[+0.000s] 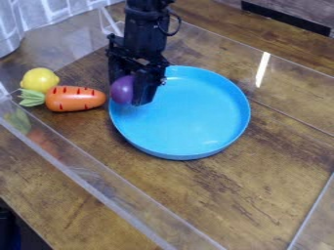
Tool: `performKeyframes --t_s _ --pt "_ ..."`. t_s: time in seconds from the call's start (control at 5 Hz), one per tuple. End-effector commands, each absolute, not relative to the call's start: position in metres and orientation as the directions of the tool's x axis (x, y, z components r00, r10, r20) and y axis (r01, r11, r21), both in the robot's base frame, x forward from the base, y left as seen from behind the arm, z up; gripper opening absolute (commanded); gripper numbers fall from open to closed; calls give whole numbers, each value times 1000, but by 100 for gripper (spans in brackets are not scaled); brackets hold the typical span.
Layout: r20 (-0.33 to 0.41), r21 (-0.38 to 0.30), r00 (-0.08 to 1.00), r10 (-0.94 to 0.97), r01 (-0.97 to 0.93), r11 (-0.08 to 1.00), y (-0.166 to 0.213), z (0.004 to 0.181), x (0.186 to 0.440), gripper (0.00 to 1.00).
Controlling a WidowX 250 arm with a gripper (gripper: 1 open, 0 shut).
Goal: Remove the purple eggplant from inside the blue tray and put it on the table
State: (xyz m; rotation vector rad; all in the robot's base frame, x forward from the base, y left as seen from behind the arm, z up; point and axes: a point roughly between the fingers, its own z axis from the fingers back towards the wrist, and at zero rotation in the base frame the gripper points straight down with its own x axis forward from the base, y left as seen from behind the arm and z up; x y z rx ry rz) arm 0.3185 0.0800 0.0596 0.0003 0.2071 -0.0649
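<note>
The purple eggplant (124, 92) hangs between the fingers of my black gripper (132, 91), which is shut on it and points down. It is lifted above the left rim of the blue tray (196, 122), no longer resting on the tray floor. The tray lies on the dark wood table (248, 205) and holds nothing else. My arm rises toward the top of the frame and hides the right part of the eggplant.
An orange carrot (73, 98) with a green top lies left of the tray, with a yellow round fruit (39, 79) just behind it. A clear plastic sheet edge (92, 171) runs diagonally across the near left of the table.
</note>
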Motion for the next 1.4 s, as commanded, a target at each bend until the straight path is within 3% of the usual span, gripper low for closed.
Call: performKeyframes --t_s 0.0,0.6,0.8,1.2 --pt "-72 30 997 -40 43 999 93 110 325 0" --pt "-35 45 999 -40 41 998 103 130 319 0" --pt "-7 69 1000 -24 25 997 107 152 313 0" --pt "4 74 999 -42 42 996 108 150 310 0"
